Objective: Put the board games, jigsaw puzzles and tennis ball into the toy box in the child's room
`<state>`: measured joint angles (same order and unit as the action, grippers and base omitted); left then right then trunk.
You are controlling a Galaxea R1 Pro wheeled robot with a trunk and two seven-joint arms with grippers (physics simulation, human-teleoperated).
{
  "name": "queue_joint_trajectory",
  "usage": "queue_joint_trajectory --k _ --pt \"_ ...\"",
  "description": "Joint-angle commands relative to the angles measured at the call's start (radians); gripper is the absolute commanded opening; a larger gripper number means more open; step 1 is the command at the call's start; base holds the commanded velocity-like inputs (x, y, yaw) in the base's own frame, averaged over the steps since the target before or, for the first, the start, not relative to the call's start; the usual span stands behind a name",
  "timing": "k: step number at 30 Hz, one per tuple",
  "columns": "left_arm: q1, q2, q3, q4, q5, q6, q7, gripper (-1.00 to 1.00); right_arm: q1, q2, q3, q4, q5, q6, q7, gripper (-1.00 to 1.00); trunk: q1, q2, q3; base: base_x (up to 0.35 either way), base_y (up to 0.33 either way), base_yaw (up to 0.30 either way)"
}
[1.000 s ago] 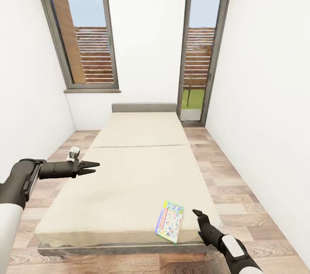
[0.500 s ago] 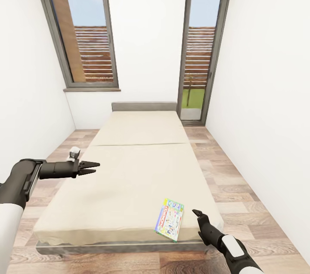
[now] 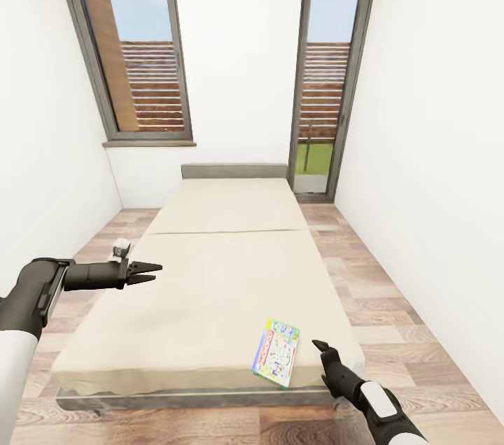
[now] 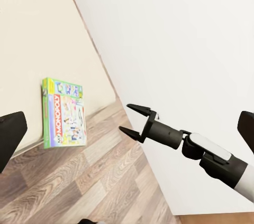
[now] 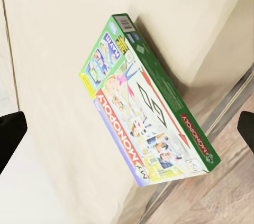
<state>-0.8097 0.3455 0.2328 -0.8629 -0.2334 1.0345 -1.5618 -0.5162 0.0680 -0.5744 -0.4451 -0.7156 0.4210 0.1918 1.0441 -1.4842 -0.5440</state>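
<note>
One board game (image 3: pixel 276 352), a flat pale box with a red band and green edge, lies on the beige bed (image 3: pixel 210 291) near its front right corner. It also shows in the left wrist view (image 4: pixel 63 113) and close up in the right wrist view (image 5: pixel 143 118). My right gripper (image 3: pixel 323 354) hovers open just to the right of the box, off the bed's corner, touching nothing; the left wrist view shows its spread fingers (image 4: pixel 138 111). My left gripper (image 3: pixel 150 271) is open and empty over the bed's left edge. The table and toy box are out of view.
The bed runs lengthwise down the narrow room to a grey headboard (image 3: pixel 234 173). White walls (image 3: pixel 434 151) stand close on both sides, with strips of wood floor (image 3: pixel 371 291) beside the bed. Tall grey-framed windows (image 3: pixel 136 46) fill the far wall.
The whole picture has shifted slightly, the bed's near edge and the board game sitting a little higher, so the camera moved. Both arms keep the same pose.
</note>
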Motion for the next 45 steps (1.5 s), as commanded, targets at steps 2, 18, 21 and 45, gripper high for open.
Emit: queue_joint_trajectory --k 2,18,21,45 --pt "-0.001 0.0 0.002 -0.001 -0.01 0.01 -0.009 1.0 -0.001 0.001 -0.007 -0.001 -0.002 0.008 0.019 1.0 0.008 -0.015 -0.007 0.0 0.0 0.0" --pt "-0.001 0.0 0.001 -0.001 -0.011 0.01 -0.009 1.0 -0.001 0.0 0.003 -0.001 -0.001 0.007 0.102 1.0 0.069 -0.127 -0.058 0.0 0.0 0.0" --pt "0.0 0.0 0.002 -0.001 -0.011 0.01 -0.009 1.0 -0.001 0.0 0.004 -0.001 -0.001 0.007 0.101 1.0 0.081 -0.148 -0.067 0.0 0.0 0.0" --pt "-0.001 0.0 0.002 -0.001 -0.011 0.01 -0.009 1.0 -0.001 -0.019 0.002 -0.002 -0.009 0.045 0.096 1.0 0.161 -0.295 -0.133 0.0 0.0 0.0"
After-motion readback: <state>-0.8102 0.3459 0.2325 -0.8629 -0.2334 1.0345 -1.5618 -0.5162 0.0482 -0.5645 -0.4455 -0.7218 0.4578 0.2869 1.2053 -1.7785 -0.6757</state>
